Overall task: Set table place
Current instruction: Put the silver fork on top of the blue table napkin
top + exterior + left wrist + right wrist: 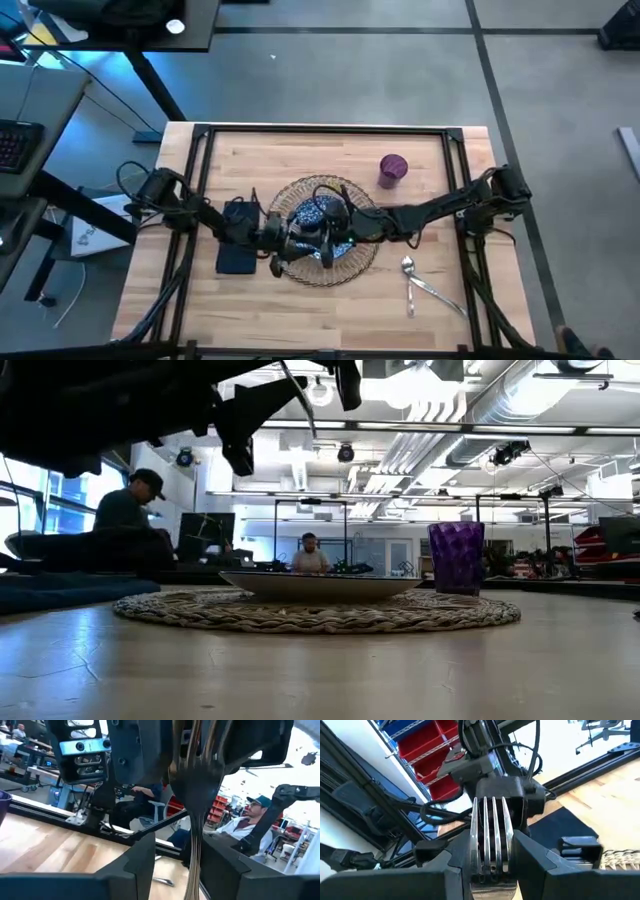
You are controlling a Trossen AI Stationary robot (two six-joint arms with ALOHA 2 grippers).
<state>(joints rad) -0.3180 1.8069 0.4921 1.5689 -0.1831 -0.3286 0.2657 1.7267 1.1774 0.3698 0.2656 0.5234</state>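
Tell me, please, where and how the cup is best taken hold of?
Probably by the rim, from straight above, one finger inside and one outside: the cup stands upright, mouth open, apart from the mat. The right arm's side is nearer, but the right gripper holds the fork over the plate, where the left gripper meets it.

- The high view looks straight down from above on the whole counter (250, 300), with both arms meeting over the mat (325, 268).
- The low view sits at counter height, close to the mat (320, 612), facing level into the room.
- The left wrist view looks past the left hand (172, 870) at a fork (196, 795) just ahead.
- The right wrist view faces the same fork (490, 837), close in front of the right hand (487, 870).
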